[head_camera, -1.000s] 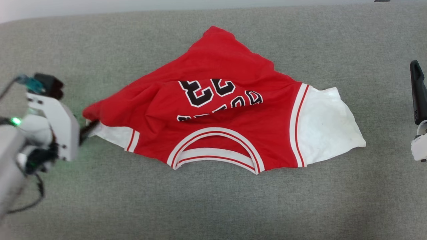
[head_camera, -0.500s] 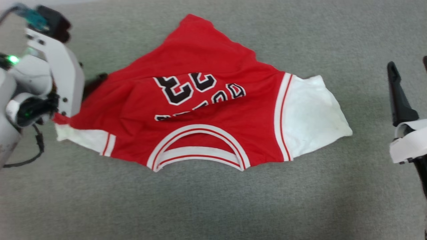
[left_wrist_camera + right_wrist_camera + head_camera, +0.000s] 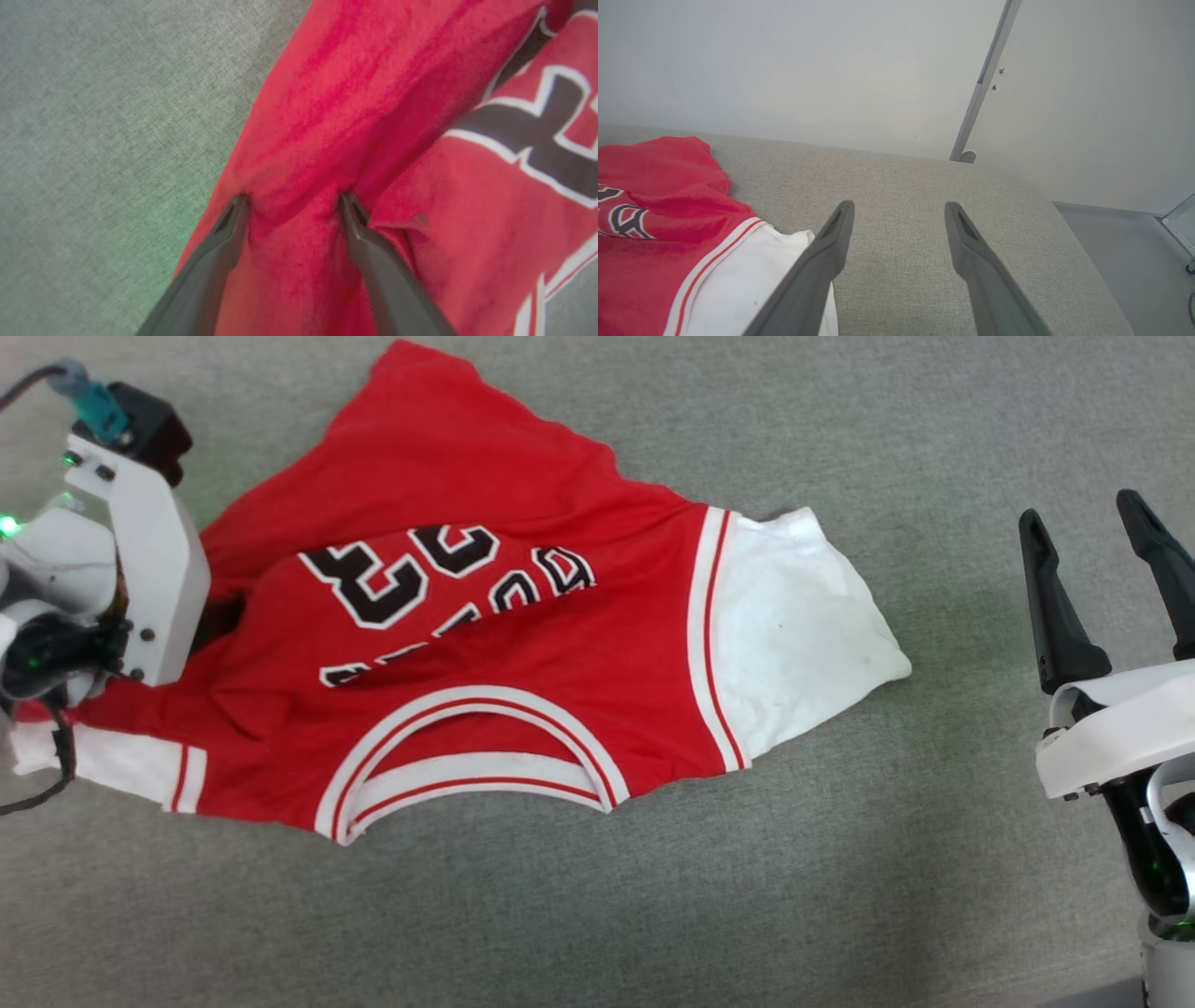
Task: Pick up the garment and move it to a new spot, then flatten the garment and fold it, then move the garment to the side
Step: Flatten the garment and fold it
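Grey woven-fabric desk (image 3: 840, 896) carries the soft red jersey-style garment (image 3: 523, 644) with white sleeves, lying crumpled left of centre. Our left pincer (image 3: 292, 205) has its fingers apart, tips pressed into red cloth near the garment's left side. Our right pincer (image 3: 1078, 513) hovers spread, well apart from it. We judge the garment light, limp and quick to bunch, so we'd grab the shoulders or hem corners.

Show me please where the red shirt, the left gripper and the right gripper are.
shirt (image 3: 523, 653): head view, red cloth between lettering and collar.
left gripper (image 3: 293, 200): left wrist view, midway between its fingertips.
right gripper (image 3: 1078, 509): head view, midway between its fingertips.
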Available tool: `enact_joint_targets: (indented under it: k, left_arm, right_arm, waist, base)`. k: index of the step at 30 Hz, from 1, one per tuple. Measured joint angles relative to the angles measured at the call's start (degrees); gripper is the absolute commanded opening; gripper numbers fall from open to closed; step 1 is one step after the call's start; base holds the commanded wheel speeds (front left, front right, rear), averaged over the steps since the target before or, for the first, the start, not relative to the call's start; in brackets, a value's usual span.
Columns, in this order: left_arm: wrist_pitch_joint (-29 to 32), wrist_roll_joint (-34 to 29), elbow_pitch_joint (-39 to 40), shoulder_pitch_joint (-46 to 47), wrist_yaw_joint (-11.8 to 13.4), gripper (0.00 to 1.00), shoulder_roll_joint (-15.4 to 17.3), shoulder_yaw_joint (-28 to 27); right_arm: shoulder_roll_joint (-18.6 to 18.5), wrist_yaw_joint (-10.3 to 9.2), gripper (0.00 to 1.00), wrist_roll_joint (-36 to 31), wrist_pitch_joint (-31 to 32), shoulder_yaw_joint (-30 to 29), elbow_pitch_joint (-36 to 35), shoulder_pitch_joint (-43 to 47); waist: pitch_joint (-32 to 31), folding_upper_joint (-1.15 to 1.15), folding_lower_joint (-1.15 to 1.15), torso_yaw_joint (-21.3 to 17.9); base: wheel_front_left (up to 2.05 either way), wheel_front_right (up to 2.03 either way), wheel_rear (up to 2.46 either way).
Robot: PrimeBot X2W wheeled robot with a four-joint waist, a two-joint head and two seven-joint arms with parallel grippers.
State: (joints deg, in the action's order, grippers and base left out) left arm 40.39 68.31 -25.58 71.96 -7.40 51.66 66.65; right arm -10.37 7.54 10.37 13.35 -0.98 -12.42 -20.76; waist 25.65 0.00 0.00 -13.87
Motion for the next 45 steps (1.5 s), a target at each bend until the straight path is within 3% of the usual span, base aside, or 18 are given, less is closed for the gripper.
enact_joint_targets:
  k: [1, 2, 5, 13, 19, 24, 32, 33, 34, 35, 41, 45]
  left_arm:
    - [-0.4, 0.5, -0.1, 0.1, 0.0, 1.0, 0.1, 0.3]
    - [-0.6, 1.1, -0.4, 0.2, 0.0, 0.6, 0.2, 0.5]
    - [-2.5, 1.8, -0.8, 0.6, 0.0, 0.0, 0.3, 1.4]
    - [-14.8, -4.3, -0.8, 7.8, 0.0, 0.0, -1.5, 3.2]
    - [-24.4, -8.2, -0.6, 14.0, -0.1, 0.0, -5.3, 4.6]
    - [-32.0, -12.9, -5.0, 17.8, -0.1, 0.0, -9.0, 5.6]
    - [-41.4, -16.1, -15.5, 19.7, -0.1, 0.0, -12.3, 6.2]
    - [-41.3, -16.1, -16.6, 19.6, -0.1, 0.28, -12.5, 6.2]
    - [-41.4, -16.4, -17.4, 19.5, -0.1, 0.9, -12.5, 6.3]
    - [-41.4, -16.6, -18.1, 19.2, -0.1, 1.0, -12.6, 6.4]
    - [-43.2, -14.3, -19.1, 17.0, -0.1, 1.0, -12.9, 6.6]
    - [-47.7, -11.3, -18.5, 14.8, -0.1, 1.0, -11.9, 6.5]
  right_arm:
    - [0.1, 0.0, 1.0, -0.1, 0.0, 0.1, 0.0, 0.1]
    - [0.2, 0.0, 1.0, -0.3, 0.0, 0.2, 0.0, 0.1]
    - [0.5, 0.0, 1.0, -0.4, 0.0, 0.7, -0.1, 0.1]
    - [1.1, 0.0, 1.0, -0.2, -1.1, 1.2, 0.8, -0.4]
    - [2.3, 0.0, 1.0, 0.2, -2.9, 2.1, 2.2, -0.5]
    - [3.7, 0.0, 1.0, 0.4, -4.6, 2.7, 2.9, -0.4]
    - [4.8, 0.0, 1.0, 0.5, -6.8, 3.1, 4.7, -0.4]
    - [4.9, -0.01, 1.0, 0.4, -6.8, 3.1, 4.9, -0.4]
    - [4.9, -0.01, 1.0, 0.4, -6.9, 3.1, 5.2, -0.4]
    - [4.9, 0.0, 1.0, 0.4, -6.9, 3.1, 5.4, -0.4]
    - [2.8, 0.0, 1.0, 0.2, -5.8, 4.5, 5.7, -0.5]
    - [-0.2, -0.01, 1.0, 0.2, -4.2, 6.6, 5.8, -0.9]
  waist:
    - [0.2, 0.0, 0.0, -0.2]
    - [0.3, 0.0, 0.0, -0.4]
    - [0.6, 0.0, 0.0, -0.5]
    - [0.7, 0.0, 0.0, -0.5]
    - [1.5, 0.0, 0.0, -1.8]
    - [2.7, 0.0, 0.0, -3.4]
    - [4.6, 0.0, 0.0, -6.3]
    - [4.7, 0.0, 0.0, -6.6]
    - [4.8, 0.0, 0.0, -6.7]
    - [4.7, 0.0, 0.0, -6.7]
    - [3.6, 0.0, 0.0, -5.6]
    - [2.2, 0.0, 0.0, -3.6]
  base:
    - [0.0, 0.0, 0.0]
    - [0.0, 0.0, 0.0]
    - [0.0, 0.0, 0.0]
    - [0.0, 0.0, 0.0]
    - [0.0, 0.0, 0.0]
    - [0.0, 0.0, 0.0]
    - [0.0, 0.0, 0.0]
    - [0.0, 0.0, 0.0]
    - [0.0, 0.0, 0.0]
    - [0.0, 0.0, 0.0]
    - [0.0, 0.0, 0.0]
    - [0.0, 0.0, 0.0]
